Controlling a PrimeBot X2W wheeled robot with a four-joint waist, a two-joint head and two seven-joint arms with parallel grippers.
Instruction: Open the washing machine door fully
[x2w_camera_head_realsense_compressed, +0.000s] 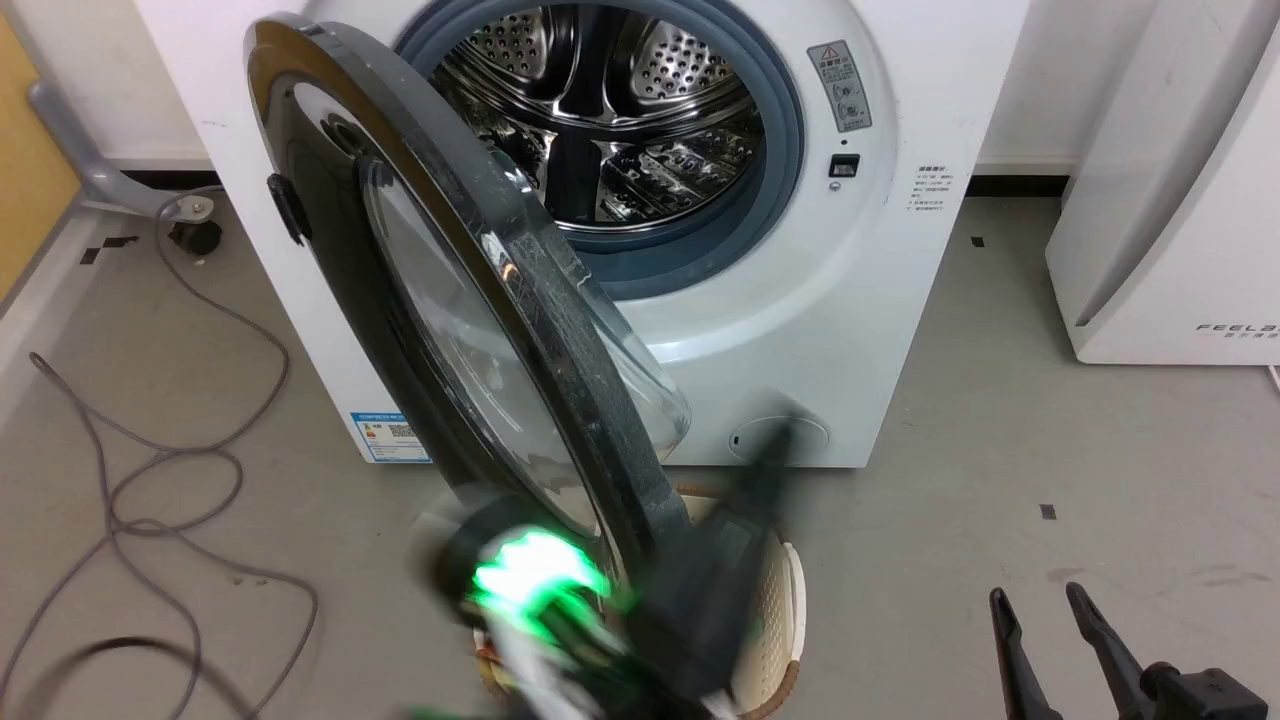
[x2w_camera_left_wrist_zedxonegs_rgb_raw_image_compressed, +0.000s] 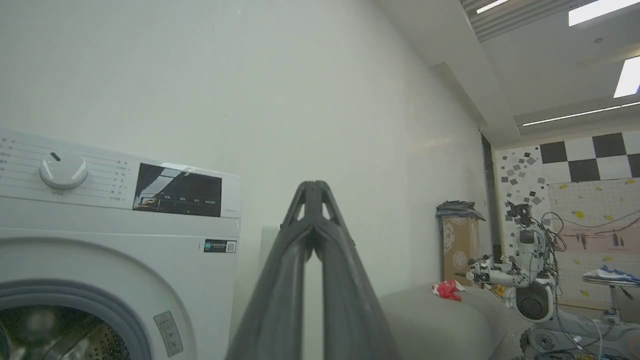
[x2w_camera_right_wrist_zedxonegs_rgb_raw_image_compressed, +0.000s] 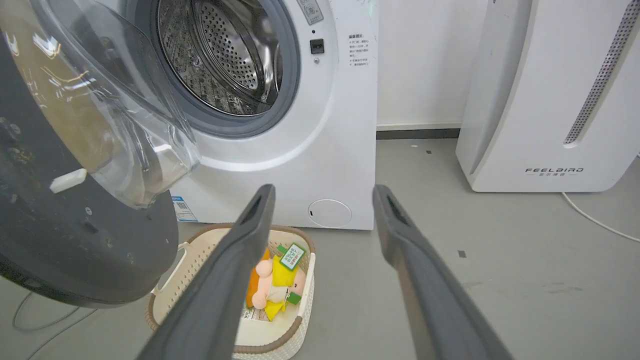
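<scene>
The washing machine door (x2w_camera_head_realsense_compressed: 440, 330) stands swung out at left, baring the steel drum of the washing machine (x2w_camera_head_realsense_compressed: 800, 300). The left pincer (x2w_camera_left_wrist_zedxonegs_rgb_raw_image_compressed: 312, 189) has its fingertips pressed together, gripping nothing. The right pincer (x2w_camera_right_wrist_zedxonegs_rgb_raw_image_compressed: 324, 189) hangs spread wide above the bare floor, beside a white appliance (x2w_camera_head_realsense_compressed: 1170, 200).

Head view: left gripper (x2w_camera_head_realsense_compressed: 775, 450) is a motion-blurred dark streak, jaw gap unreadable there. Blurred arm (x2w_camera_head_realsense_compressed: 690, 610) with a smeared green light (x2w_camera_head_realsense_compressed: 535, 585) covers the washing machine door (x2w_camera_head_realsense_compressed: 420, 300) bottom rim and most of the basket (x2w_camera_head_realsense_compressed: 792, 600). Right gripper (x2w_camera_head_realsense_compressed: 1040, 610) is cut off at the bottom edge. Warning label (x2w_camera_head_realsense_compressed: 840, 85) print beyond the fingertips is too small to read. Right wrist view: one finger (x2w_camera_right_wrist_zedxonegs_rgb_raw_image_compressed: 225, 285) hides part of the basket and the plush toy (x2w_camera_right_wrist_zedxonegs_rgb_raw_image_compressed: 274, 282); door is cut off at the left edge.
</scene>
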